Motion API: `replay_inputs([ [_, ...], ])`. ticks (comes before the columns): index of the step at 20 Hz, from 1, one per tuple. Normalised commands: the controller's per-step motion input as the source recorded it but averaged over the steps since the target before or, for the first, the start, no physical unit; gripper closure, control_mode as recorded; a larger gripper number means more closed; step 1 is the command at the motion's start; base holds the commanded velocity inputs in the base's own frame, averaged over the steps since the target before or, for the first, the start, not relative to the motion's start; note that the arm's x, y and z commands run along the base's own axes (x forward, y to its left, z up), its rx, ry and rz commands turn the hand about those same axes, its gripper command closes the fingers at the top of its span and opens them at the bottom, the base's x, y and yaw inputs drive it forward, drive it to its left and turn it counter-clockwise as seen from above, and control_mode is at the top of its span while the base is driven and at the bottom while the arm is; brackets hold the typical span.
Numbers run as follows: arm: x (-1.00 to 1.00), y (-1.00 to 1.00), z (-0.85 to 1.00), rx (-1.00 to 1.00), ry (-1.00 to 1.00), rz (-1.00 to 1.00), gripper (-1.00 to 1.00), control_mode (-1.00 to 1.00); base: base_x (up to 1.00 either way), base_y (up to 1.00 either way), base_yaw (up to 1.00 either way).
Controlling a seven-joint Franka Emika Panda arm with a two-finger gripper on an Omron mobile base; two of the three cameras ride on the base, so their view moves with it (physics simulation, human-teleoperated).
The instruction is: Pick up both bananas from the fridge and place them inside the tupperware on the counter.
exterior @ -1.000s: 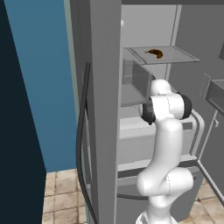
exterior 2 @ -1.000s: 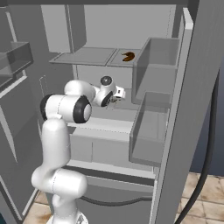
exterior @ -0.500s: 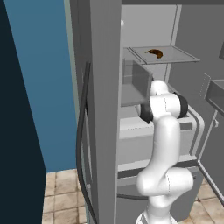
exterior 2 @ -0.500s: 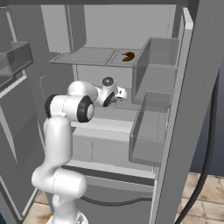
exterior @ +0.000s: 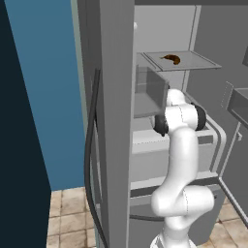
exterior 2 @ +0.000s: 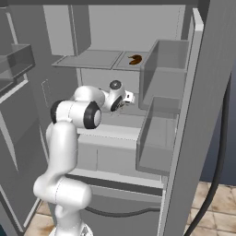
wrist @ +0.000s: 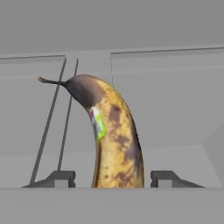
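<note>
Hand view: banana [wrist: 116,144] between gripper [wrist: 113,178] fingertips — gaps either side, grip unclear.

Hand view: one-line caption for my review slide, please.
A spotted banana with a small sticker stands between the gripper fingertips, fridge wall behind.

Flat, even rendered light with no clear source and no glare; the fridge [exterior 2: 115,27] interior reads mid-grey with only faint shading under its shelves. All views are soft and low-resolution, edges slightly blurred.
</note>
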Motion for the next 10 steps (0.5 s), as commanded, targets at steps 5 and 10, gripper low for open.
replay_inputs([
  [5, 0.00, 0.00, -0.24, -0.01, 0.00, 0.00, 1.00, -1.00, 0.00, 0.00, 0.00],
  [10, -0.16, 0.00, -0.21, -0.06, 0.01, 0.00, 1.00, -1.00, 0.00, 0.00, 0.00],
])
